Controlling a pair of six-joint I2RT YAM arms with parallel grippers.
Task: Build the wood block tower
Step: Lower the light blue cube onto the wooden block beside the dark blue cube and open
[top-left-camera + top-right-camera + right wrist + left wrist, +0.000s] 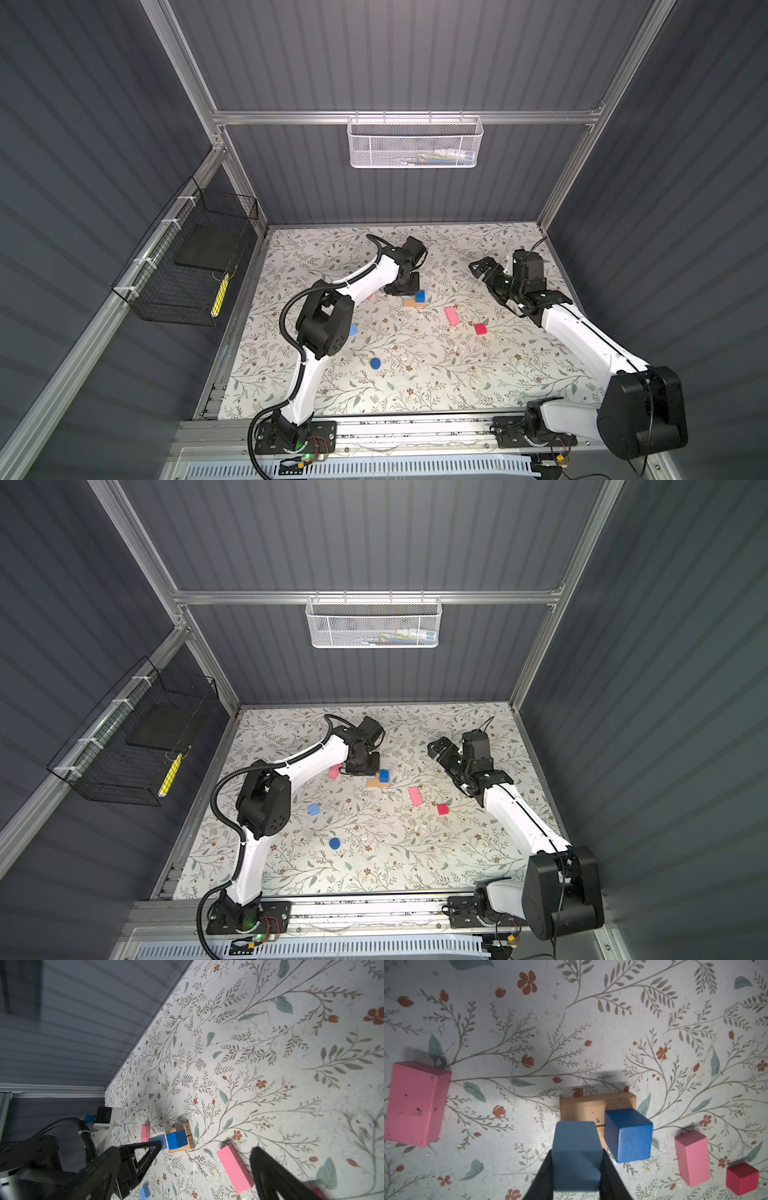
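The left gripper [576, 1154] is clamping a pale blue wooden cube [576, 1138] between its black fingers [544, 1174]. It is holding the cube at the near edge of the tan wooden base [583, 1108], two oblongs lying side by side on the floral table [612, 1022]. A deep blue wooden cube [628, 1136] is already sitting on one end of that base. The tower is barely begun, and I'd say the second cube of this layer is going on. The next move seems to call for bringing the held cube over the bare tan half, squaring it beside the deep blue one without nudging it, then letting go. The right gripper [204, 1148] is hanging well apart, fingers spread wide, holding nothing.

The left wrist view is showing the grip plainly, while in both top views the gripper body is mostly hiding that cube. In a top view, a pink wooden oblong [334, 772] is lying just beside the left wrist. A second pink oblong [414, 796], a red wooden cube [443, 809], a loose pale blue cube [313, 809] and a dark blue round disc [335, 843] are waiting on the table. The right wrist view is showing the held cube side-on, low beside the base; whether it is touching, I cannot tell.
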